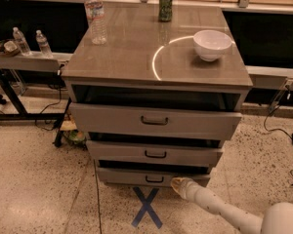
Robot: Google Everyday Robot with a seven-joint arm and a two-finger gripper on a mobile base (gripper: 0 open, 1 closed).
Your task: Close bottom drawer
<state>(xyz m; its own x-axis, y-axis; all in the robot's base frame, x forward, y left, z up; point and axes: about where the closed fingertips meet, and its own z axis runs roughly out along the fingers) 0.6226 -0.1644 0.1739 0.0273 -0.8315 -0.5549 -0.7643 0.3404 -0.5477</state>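
The bottom drawer (132, 176) is the lowest of three grey wood-grain drawers, with a small dark bar handle (154, 179). It stands pulled out a little, with a dark gap above its front panel. My gripper (177, 183) is at the end of the white arm that comes in from the lower right. It is low near the floor, against the drawer's front panel just right of the handle.
The middle drawer (154, 153) and top drawer (154, 121) also stand partly open. On the cabinet top are a white bowl (212, 44), a water bottle (94, 14) and a green can (165, 5). A blue X (146, 207) marks the floor in front. A shelf with bottles (27, 42) stands left.
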